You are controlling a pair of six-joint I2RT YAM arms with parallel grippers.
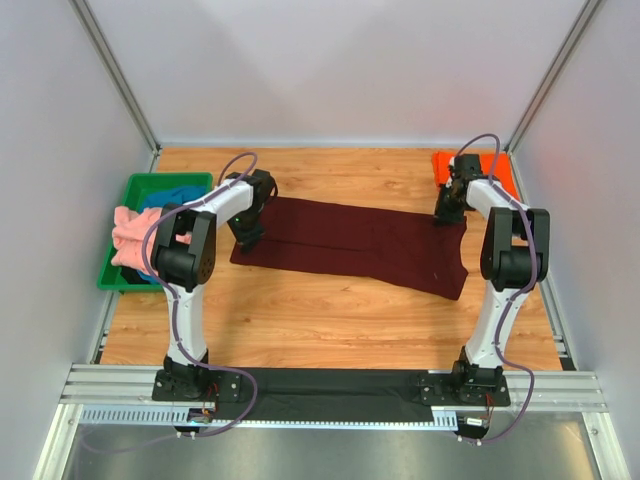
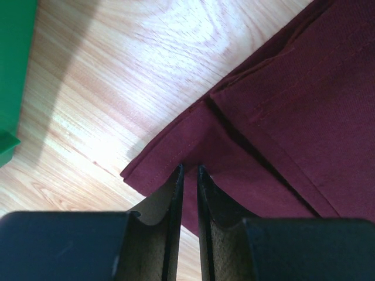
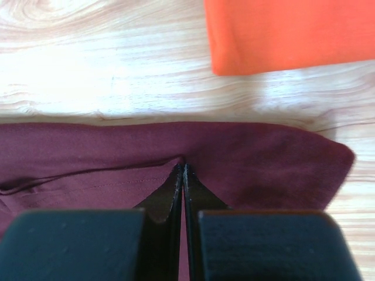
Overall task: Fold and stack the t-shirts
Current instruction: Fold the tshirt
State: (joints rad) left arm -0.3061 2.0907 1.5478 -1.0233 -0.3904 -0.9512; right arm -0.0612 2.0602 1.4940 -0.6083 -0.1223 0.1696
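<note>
Five shirts are in view from overhead, three of them in a container. The green tray [image 1: 118, 284] sits at 9 o'clock on the wooden table [image 1: 300, 320]. It holds a crumpled salmon-pink t-shirt [image 1: 130, 235] heaped toward its 9 o'clock side, a blue t-shirt [image 1: 176, 194] bunched at its 12 o'clock end, and a black one showing at its 6 o'clock end. The pink and blue ones rise above the rim, and how far the blue cloth runs beneath the pink cannot be told.

Across the middle of the table lies the maroon t-shirt [image 1: 360, 245], spread flat as a long band that slants from 10 o'clock down toward 4 o'clock. The left wrist view shows a second layer doubled over its surface.

The left gripper [image 2: 188, 170] stands at the band's 9 o'clock end. Its jaws are drawn nearly together on the hemmed corner, with maroon cloth showing in the thin slit between them: a pinch on the shirt. The right gripper [image 3: 183, 167] is down at the band's 2 o'clock corner. Its jaws are clamped tight, and the cloth puckers into a crease at their tips, so it grips the same shirt.

Just beyond that corner, toward 1 o'clock, the orange t-shirt [image 1: 492, 166] lies folded flat on the bare wood, near the maroon edge but not touching it.
</note>
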